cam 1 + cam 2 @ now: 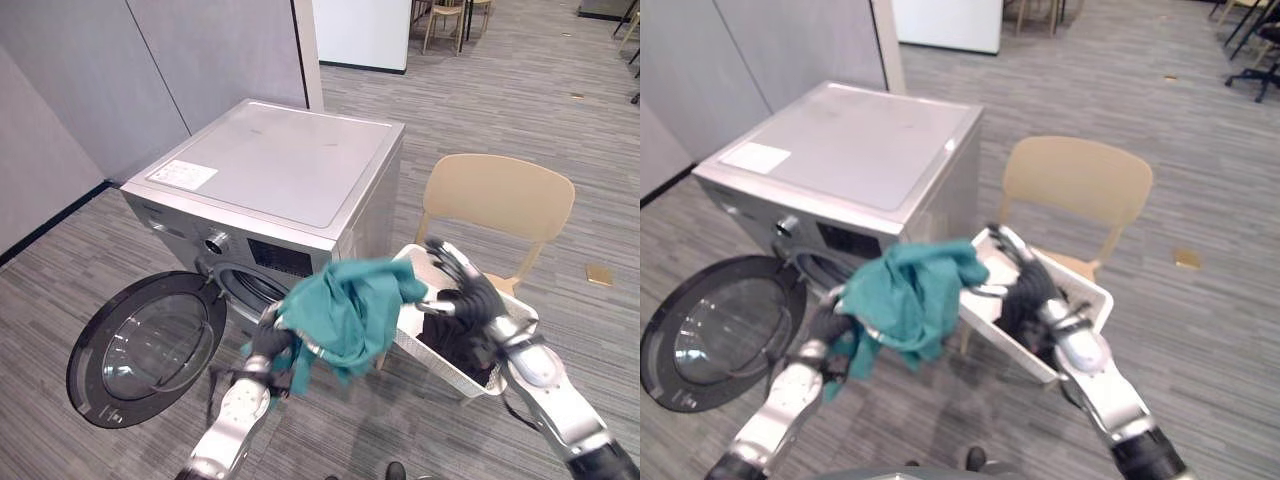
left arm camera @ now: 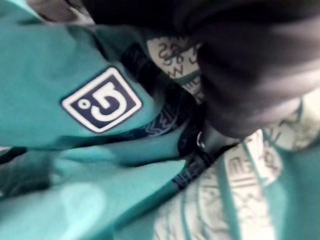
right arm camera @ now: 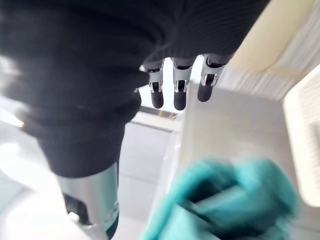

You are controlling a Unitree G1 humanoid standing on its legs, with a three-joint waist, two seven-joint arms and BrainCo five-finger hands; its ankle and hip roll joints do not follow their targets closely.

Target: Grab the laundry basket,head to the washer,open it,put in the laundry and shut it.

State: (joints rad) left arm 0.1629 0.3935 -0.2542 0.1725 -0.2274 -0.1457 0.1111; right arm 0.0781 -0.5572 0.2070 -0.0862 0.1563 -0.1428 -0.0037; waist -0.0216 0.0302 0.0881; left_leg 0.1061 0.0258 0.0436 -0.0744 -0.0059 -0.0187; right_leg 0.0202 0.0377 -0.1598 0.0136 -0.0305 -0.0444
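The washer [image 1: 275, 180] is the landmark: a silver front-loader whose round door [image 1: 145, 345] hangs swung open to its left, leaving the drum mouth [image 1: 258, 290] clear. Just to the washer's right stands a tan chair [image 1: 497, 205], and on its seat rests the white laundry basket [image 1: 440, 355], tilted toward the washer with dark clothes [image 1: 455, 345] heaped inside.

Directly in front of the washer's opening, a teal garment [image 1: 350, 305] is held up in a loose bunch, spanning from the drum mouth across to the basket's near rim. The left hand [image 1: 268, 340] sits under the garment's washer-side end, its fingers buried in the fabric and gripping it. The right hand [image 1: 470, 290] is over the basket with fingers extended and relaxed, holding nothing that can be seen; the right wrist view shows them straight.

The garment looks light, limp and prone to drape or snag on the door rim. A gathered fistful near its middle would likely carry it best, with trailing ends tucked before pushing it into the drum.
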